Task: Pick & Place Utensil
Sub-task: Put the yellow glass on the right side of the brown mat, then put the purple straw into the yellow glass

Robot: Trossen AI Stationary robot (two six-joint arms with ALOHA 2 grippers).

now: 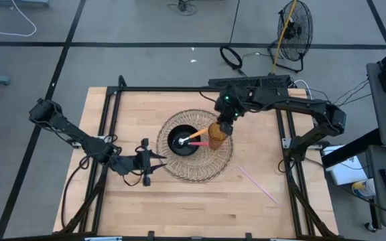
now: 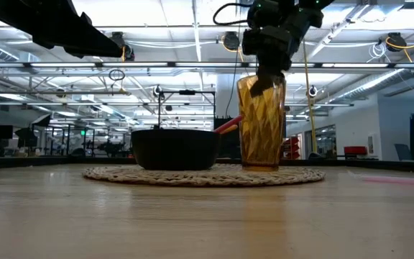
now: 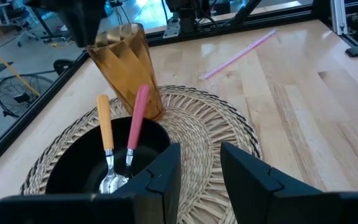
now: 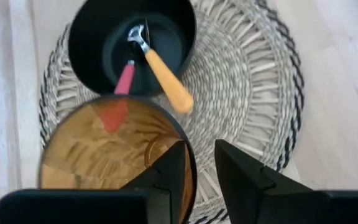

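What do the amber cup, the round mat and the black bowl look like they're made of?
Amber cup: see-through and faceted, so likely plastic, though glass is possible. Round mat: woven natural fibre, like straw or seagrass, with visible coiled braids and a darker edge. Black bowl: opaque with a dull matte finish; plastic or ceramic, the look leaves it open.

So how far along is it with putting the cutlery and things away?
Two utensils, an orange-handled one and a pink-handled one, already lie in the black bowl on the woven round mat. The right gripper is at the rim of the amber ribbed tumbler standing on the mat, its fingers straddling the rim. A pink straw lies on the table, and the left gripper waits beside the mat.
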